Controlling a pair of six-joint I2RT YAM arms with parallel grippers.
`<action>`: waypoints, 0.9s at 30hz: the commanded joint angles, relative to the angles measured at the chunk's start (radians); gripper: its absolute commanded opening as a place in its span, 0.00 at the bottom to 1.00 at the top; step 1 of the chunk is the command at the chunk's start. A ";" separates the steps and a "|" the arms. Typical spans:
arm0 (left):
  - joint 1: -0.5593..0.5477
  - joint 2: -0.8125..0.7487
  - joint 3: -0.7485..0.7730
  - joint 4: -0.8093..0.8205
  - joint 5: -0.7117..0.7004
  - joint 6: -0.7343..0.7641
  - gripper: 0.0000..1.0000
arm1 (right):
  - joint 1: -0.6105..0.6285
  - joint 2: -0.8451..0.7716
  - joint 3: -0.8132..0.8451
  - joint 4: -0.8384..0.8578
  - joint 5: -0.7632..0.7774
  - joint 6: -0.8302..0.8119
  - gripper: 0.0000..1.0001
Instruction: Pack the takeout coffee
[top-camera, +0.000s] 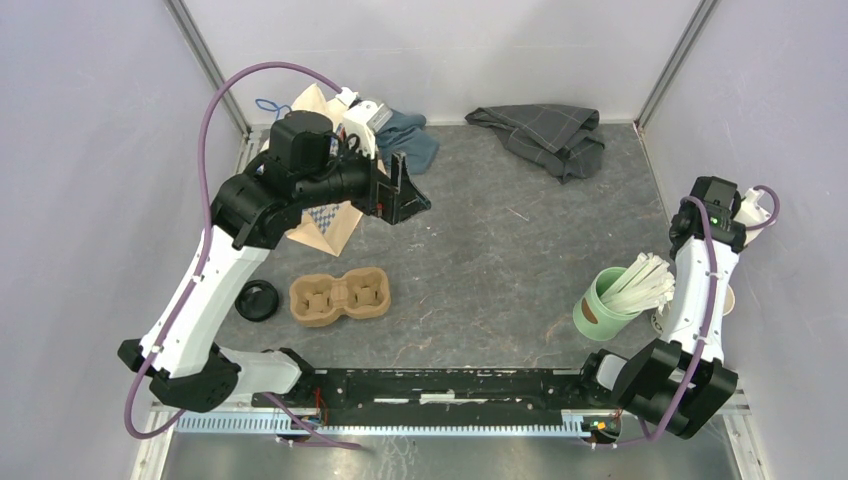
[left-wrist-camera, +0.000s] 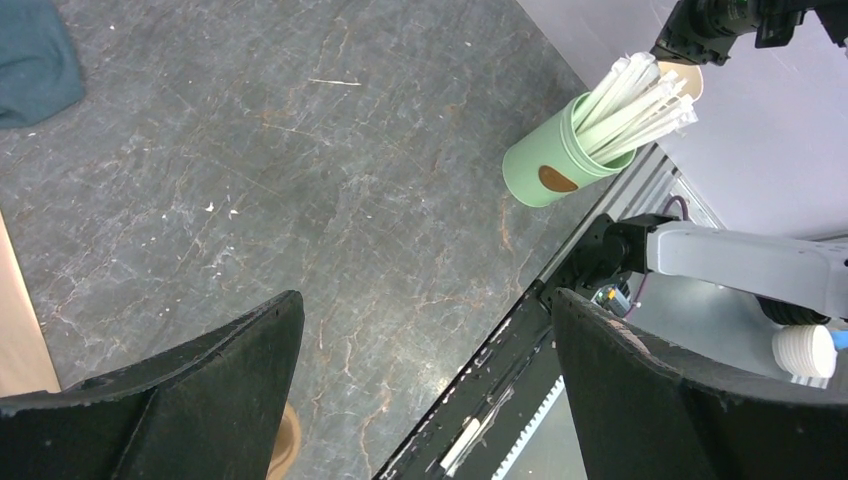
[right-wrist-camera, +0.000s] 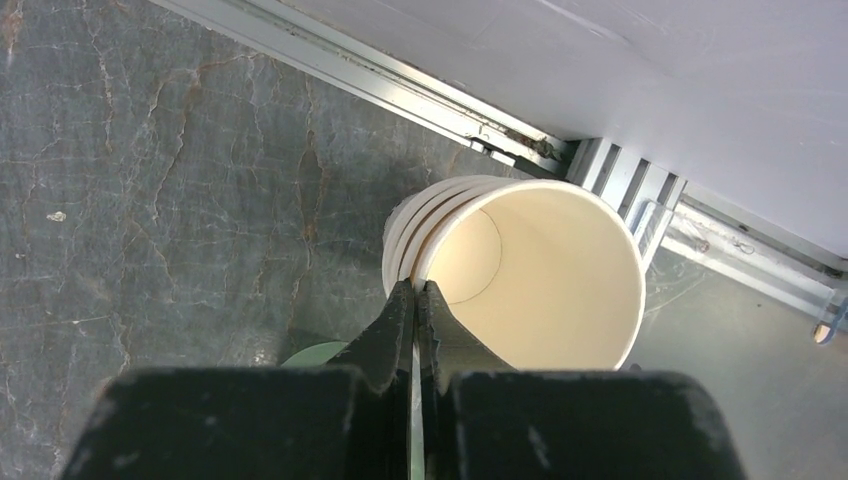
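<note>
Two claws: left claw (left-wrist-camera: 428, 330) spread wide; right claw (right-wrist-camera: 416, 290) pinched onto paper cup (right-wrist-camera: 560, 270) rim.

Takeout coffee (top-camera: 257, 300): seen from overhead as a round black plastic lid, glossy, with a raised rim and a faint grey sheen across the middle. Lies level on the grey tabletop (top-camera: 500, 260), top face up, not tilted. Sits at the left side, toward the near edge, just left of the brown moulded carrier (top-camera: 340, 298), close beside it yet apart by a thin strip of bare surface. Lies just right of the white forearm of the left arm (top-camera: 195, 290). Untouched, out in the open. Too small to tell whether a white cup wall stands beneath the lid.
</note>
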 joint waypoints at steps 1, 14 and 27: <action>-0.013 -0.006 0.005 0.017 0.013 -0.012 1.00 | -0.001 -0.022 0.072 -0.022 0.026 -0.006 0.00; -0.034 -0.011 0.003 0.019 0.003 -0.004 1.00 | 0.032 -0.037 0.361 -0.207 0.021 -0.059 0.00; -0.037 -0.019 -0.015 0.030 -0.071 -0.058 1.00 | 0.431 0.047 0.525 0.105 -0.600 -0.497 0.00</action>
